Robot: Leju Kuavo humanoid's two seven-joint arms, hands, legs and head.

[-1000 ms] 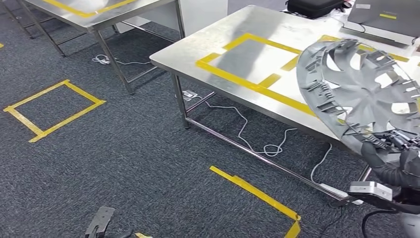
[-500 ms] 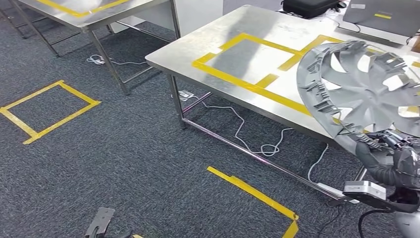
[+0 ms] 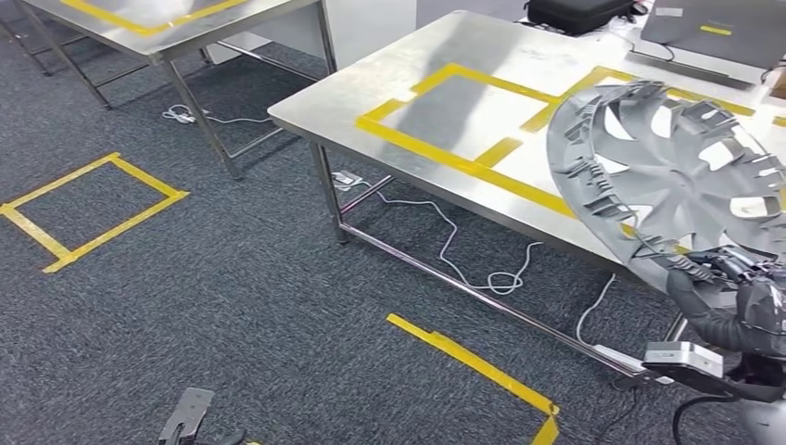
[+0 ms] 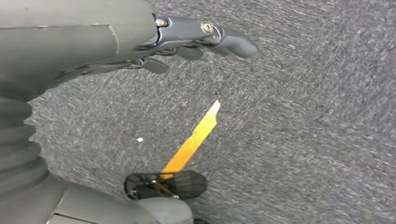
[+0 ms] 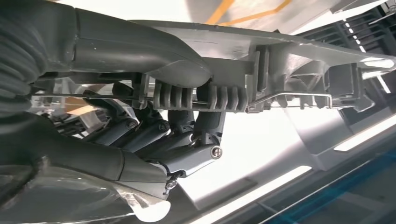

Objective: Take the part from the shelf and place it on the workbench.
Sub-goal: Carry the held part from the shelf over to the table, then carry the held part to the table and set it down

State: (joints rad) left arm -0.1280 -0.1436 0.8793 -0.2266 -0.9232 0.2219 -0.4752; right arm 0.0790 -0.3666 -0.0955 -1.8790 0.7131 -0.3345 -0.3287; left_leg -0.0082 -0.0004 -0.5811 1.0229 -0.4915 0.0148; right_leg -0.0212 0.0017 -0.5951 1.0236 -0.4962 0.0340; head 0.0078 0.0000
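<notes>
the right robot hand (image 3: 732, 283) grips the lower rim of the part (image 3: 677, 167), a grey wheel cover with curved spokes. in the right wrist view the thumb (image 5: 140, 51) lies along one side of the rim and the darker fingers (image 5: 187, 135) clamp the ribbed clips from the other side. the part stands tilted on edge above the right robot hand, its ribbed, clipped inner face turned toward the head camera. being round, it has no long axis; its disc leans back over the near edge of the surface (image 3: 445, 65). the part is held in the air, not resting on the surface.

the left robot hand (image 4: 187, 42) hangs over the carpeted floor (image 3: 232, 278), fingers loosely spread and holding nothing.

the surface is a steel table marked with yellow tape (image 3: 445, 153) in rectangular outlines. white cables (image 3: 463, 260) lie on the floor beneath it. a second steel table (image 3: 176, 28) stands well apart on the left.
</notes>
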